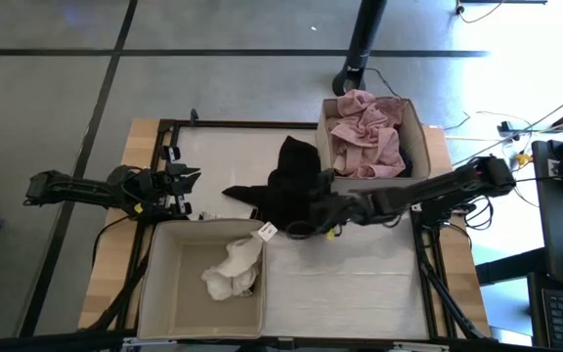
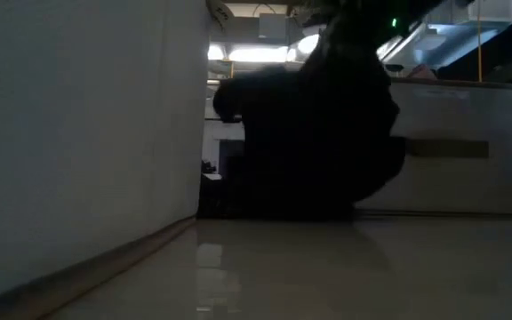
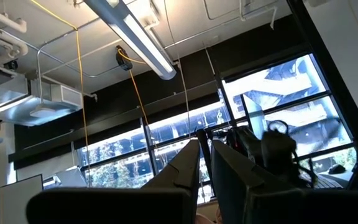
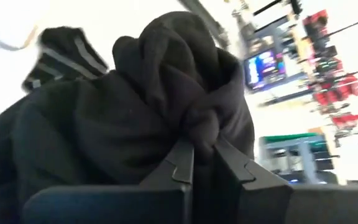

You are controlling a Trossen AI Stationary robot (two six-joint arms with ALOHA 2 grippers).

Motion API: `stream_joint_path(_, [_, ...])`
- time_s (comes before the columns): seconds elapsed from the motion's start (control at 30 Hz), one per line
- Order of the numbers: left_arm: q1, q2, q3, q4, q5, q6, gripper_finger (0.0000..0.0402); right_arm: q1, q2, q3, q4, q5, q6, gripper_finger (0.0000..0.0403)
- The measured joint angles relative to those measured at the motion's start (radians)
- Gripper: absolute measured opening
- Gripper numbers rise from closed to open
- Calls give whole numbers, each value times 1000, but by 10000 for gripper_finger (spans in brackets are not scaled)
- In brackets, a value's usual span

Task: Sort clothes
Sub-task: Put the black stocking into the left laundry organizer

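Item 1. Black garment (image 1: 296, 186): hung from the right gripper over the white bench (image 1: 360, 284) near its middle, between the two fabric boxes, one part spread toward the left arm's side. A small white tag (image 1: 267, 232) showed at its near edge; no writing on it could be read. In the low view the black garment (image 2: 314, 124) hung as a dark mass from the raised right gripper. In the right wrist view its folds (image 4: 142, 112) filled most of the frame.

Item 2. Right gripper (image 1: 328, 211): reached in from the right side of the bench to the black garment, with its jaws pressed together and pinching a fold of the black cloth, as the right wrist view showed at the right gripper (image 4: 205, 163).

Item 3. Left gripper (image 1: 186, 188): waited at the left edge of the bench, apart from all clothes, jaws pressed together and empty, pointed up toward the ceiling lights in its own wrist view (image 3: 205, 163).

Item 4. Dusty pink garment (image 1: 365, 132): lay crumpled inside the far beige box (image 1: 413, 122), at the far right of the bench.

Item 5. White pieces (image 1: 233, 266): lay crumpled inside the near beige box (image 1: 159, 284), on the left arm's side.

No brand or legible lettering appeared on any item.
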Motion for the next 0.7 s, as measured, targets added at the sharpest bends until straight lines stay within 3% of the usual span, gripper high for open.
stream_joint_path(0.2, [0, 0, 0, 0, 0, 0, 31, 0, -82, 68, 3, 16, -102, 28])
stream_joint_path(0.7, [0, 0, 0, 0, 0, 0, 31, 0, -83, 402, 31, -28, -406, 28])
